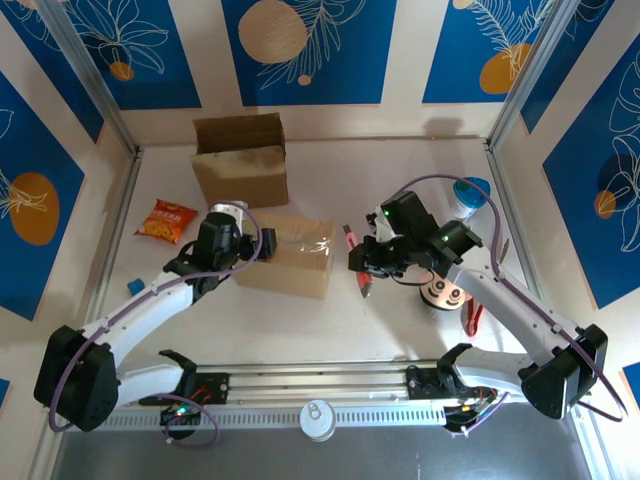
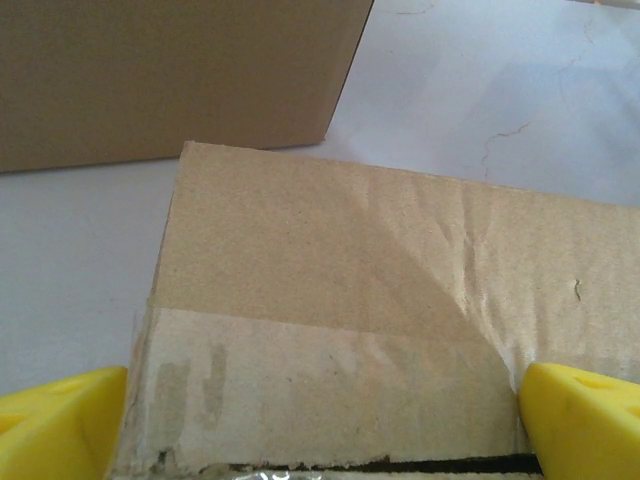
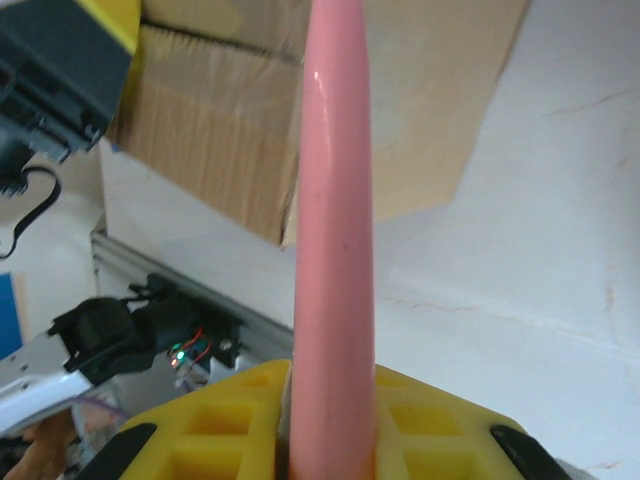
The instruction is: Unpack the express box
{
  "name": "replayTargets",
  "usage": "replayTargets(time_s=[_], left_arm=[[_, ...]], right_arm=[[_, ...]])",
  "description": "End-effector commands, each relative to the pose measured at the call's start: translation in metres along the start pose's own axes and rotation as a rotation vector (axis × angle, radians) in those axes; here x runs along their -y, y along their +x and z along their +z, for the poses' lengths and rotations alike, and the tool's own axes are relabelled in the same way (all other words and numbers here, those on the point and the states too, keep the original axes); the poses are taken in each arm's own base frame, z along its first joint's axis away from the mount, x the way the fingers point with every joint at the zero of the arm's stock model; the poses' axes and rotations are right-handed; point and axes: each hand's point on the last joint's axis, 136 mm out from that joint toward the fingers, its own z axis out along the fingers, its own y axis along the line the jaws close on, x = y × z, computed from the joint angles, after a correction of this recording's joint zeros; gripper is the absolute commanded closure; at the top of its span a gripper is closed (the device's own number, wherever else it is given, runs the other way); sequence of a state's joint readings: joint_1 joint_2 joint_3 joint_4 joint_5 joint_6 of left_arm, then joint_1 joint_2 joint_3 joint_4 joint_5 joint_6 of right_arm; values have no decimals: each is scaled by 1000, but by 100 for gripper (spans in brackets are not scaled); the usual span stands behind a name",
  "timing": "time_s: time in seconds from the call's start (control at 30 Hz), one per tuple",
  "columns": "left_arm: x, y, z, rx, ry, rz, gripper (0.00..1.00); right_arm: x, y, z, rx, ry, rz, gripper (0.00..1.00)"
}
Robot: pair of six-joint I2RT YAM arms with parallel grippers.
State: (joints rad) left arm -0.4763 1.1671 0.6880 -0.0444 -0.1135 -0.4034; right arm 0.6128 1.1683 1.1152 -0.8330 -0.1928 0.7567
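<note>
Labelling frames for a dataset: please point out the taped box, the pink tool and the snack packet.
taped box [image 1: 300, 248], top view, its top face.
pink tool [image 3: 335, 250], right wrist view, mid-shaft.
snack packet [image 1: 166, 221], top view, its centre.

Free table [image 1: 330, 325] in front of box [image 1: 295, 262]; second box [image 1: 240, 165] close behind, snack bag [image 1: 166, 220] left, cup [image 1: 466, 196] right.

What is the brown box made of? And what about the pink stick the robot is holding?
The box looks like brown cardboard: matte, fibrous and creased. The tape across it seems to be clear plastic film, slightly shiny and wrinkled. The pink stick is smooth and glossy with a bright streak along it, so probably plastic, though painted metal would look similar.
</note>
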Motion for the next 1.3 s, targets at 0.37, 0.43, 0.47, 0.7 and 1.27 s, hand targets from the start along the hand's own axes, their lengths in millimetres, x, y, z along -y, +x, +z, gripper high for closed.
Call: replayTargets(time_s=[0.37,0.43,0.47,0.7,1.27], left_arm=[[-27,60,4,-208,-108,17,2],[-27,60,4,-208,-108,17,2],[-28,59,4,-207,-109,17,2],[-28,61,3,-209,-109,18,2],[-28,60,3,-208,-110,19,2]], right_arm=[[-3,11,14,-69,-92,38,100],[-3,11,16,-71,-93,43,100],[-3,11,16,-71,-94,45,100],[1,9,22,-71,-76,57,100],[5,6,32,-83,-41,64,100]])
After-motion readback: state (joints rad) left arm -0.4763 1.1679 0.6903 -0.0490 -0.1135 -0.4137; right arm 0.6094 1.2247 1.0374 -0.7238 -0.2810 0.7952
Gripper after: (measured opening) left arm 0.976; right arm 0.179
